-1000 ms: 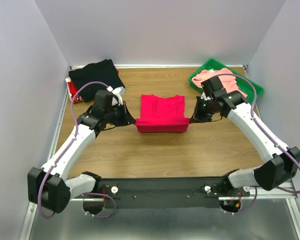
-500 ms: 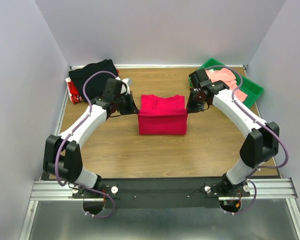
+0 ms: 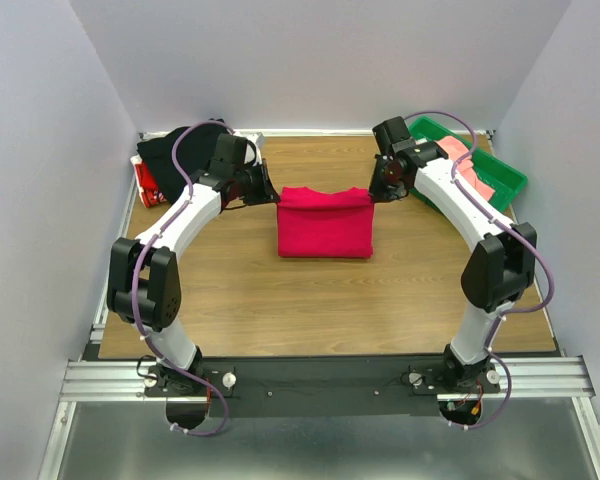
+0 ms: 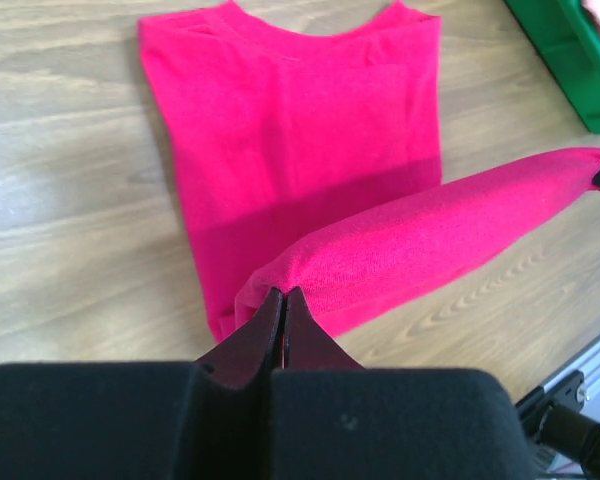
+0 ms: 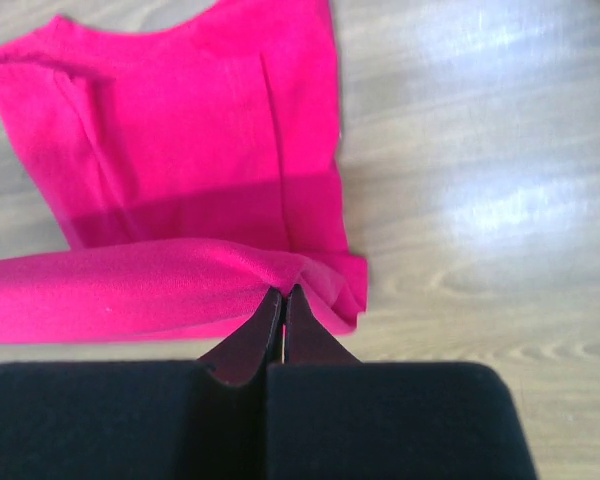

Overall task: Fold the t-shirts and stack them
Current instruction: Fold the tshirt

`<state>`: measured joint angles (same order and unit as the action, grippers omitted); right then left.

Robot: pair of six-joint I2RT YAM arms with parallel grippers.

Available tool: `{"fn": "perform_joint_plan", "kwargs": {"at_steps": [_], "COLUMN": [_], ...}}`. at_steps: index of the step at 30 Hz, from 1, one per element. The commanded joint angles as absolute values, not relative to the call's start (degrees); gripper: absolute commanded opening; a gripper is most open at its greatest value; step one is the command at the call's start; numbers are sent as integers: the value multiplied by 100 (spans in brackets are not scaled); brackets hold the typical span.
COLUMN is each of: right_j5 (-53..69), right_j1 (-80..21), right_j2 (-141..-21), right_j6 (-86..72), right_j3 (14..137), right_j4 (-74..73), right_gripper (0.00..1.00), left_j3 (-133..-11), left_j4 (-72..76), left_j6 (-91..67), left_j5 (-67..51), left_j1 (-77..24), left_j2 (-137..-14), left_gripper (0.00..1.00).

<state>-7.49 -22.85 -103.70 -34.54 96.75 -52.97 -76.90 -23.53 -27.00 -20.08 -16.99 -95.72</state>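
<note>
Left claw (image 3: pixel 274 197) and right claw (image 3: pixel 372 196), arms outstretched, pinch the lifted crimson t-shirt (image 3: pixel 324 228).

A wooden desk (image 3: pixel 280 300) with a light brown grain fills the middle of the scene, closed in by plain pale walls (image 3: pixel 330 60) on the left, right and far sides. A green plastic tray (image 3: pixel 508 180) sits at the far right corner, set at an angle to the desk's edge; its corner also shows in the left wrist view (image 4: pixel 570 55). At the far left edge lies a red and white object (image 3: pixel 146 184), partly hidden. An aluminium rail (image 3: pixel 100 380) runs along the near edge, with a grey metal sheet (image 3: pixel 330 450) nearer still
</note>
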Motion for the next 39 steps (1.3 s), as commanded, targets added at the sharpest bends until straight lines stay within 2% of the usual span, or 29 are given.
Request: {"fn": "perform_joint_plan", "kwargs": {"at_steps": [1,8,18,25,39], "right_j5": [-1090,-1037,-870,-712,-650], "right_j1": [-2136,-1995,-1758,-1670,-1556], "right_j2": [-10818,-11495,-12172,-12761,-13368], "right_j6": [-3226,-3041,-2874,-2716,-2549], "right_j3": [10098,10906,11425,11733,12480], "right_j4": [-5265,-5265,-5265,-5265,-5273], "right_gripper": [0,0,0,0,0], "left_j3": [-7997,-8691,-9491,-9773,-9738], "left_j4": [-2259,-2197,-2267,-2329,-1995], "left_j6": [-2558,-2496,-2443,-2470,-2707], "left_j5": [-1995,-2293,-2514,-2479,-2417], "left_j1": [-1538,-1441,-1389,-1345,-1257], "left_j2": [-9921,-10677,-11487,-11970,-12173], "left_gripper": [0,0,0,0,0]}}
